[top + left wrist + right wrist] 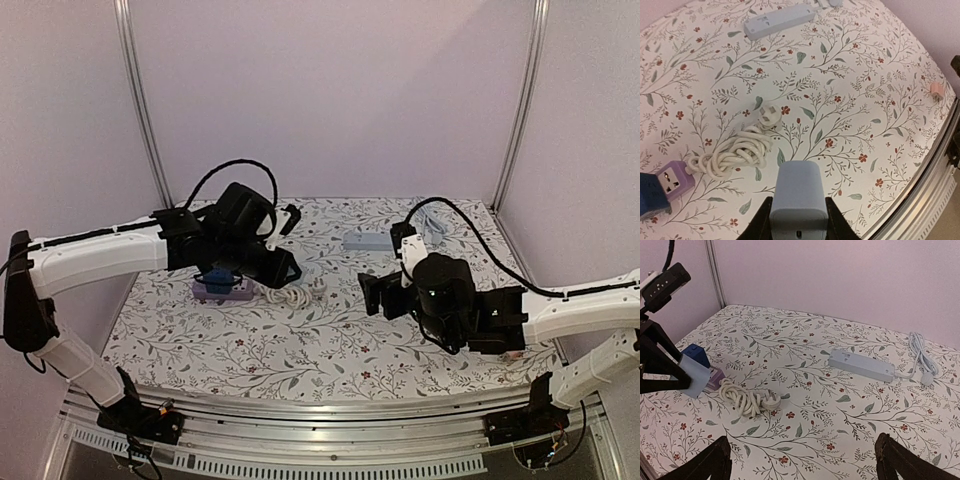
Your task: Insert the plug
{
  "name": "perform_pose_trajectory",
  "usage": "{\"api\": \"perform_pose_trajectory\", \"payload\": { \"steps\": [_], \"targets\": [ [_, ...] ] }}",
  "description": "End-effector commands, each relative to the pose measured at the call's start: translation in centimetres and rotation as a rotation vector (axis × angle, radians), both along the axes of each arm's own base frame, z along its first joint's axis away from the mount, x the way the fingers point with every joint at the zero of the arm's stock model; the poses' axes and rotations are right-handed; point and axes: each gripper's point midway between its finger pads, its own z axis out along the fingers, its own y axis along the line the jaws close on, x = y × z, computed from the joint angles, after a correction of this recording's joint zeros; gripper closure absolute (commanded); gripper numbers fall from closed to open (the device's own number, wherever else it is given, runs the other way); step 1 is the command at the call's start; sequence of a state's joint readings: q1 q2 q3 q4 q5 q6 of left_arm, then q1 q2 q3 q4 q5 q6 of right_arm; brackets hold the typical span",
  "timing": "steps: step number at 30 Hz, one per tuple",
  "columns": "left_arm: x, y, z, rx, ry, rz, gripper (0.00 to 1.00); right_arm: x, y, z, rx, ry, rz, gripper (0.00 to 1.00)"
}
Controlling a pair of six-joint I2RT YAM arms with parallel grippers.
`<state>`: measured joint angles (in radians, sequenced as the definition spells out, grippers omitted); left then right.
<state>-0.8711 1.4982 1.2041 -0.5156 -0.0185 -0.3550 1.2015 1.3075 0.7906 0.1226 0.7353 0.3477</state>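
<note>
1. The left gripper (798, 222) is clamped on a pale blue-grey rounded plastic block (799, 192) and holds it in the air above the flower-printed table (865, 100). Only a dark blue box looks plugged in anywhere that I can see.
2. Down on the table lies a white three-pin plug (769, 110), loose at the end of a bundled white cord (735, 152). Neither gripper touches it.
3. The bundle sits just beside a small purple socket block (671, 182), which has the dark blue box (647, 197) on it. The purple block's uncovered socket looks empty from the left wrist view.
4. At the far side rests a long grey power strip (860, 365) with its own thin white cable (920, 352) looped beside it. It is well apart from the loose plug, and its sockets look unoccupied.
5. The right gripper (805, 462) is spread wide with nothing between its fingers. It hovers over the near right part of the table.
6. My reading is that a pick-up is done at most. The carry to a socket, the lining-up and the push home are all left to do.
7. I can't say for sure which item is the plug meant.
   - The held block's underside and any pins are hidden by the fingers.
   - The dark blue box is cut off at the frame edge in the wrist view and largely covered by the arm from overhead.
   - A small pink thing (937, 90) near the table edge is too small to identify.
</note>
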Motion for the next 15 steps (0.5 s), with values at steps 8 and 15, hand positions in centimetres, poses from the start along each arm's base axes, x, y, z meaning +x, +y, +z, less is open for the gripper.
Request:
{"api": "perform_pose_trajectory", "payload": {
  "steps": [8,15],
  "targets": [
    [2.3,3.6,3.3,0.363,-0.252,-0.148,1.0,-0.4,-0.2,-2.8,0.046,0.039,0.043,0.01],
    [2.2,5.3,3.1,0.639,-0.394,-0.465,1.0,-1.5,-0.4,-1.9,0.125,0.07,0.096,0.01]
  ]
}}
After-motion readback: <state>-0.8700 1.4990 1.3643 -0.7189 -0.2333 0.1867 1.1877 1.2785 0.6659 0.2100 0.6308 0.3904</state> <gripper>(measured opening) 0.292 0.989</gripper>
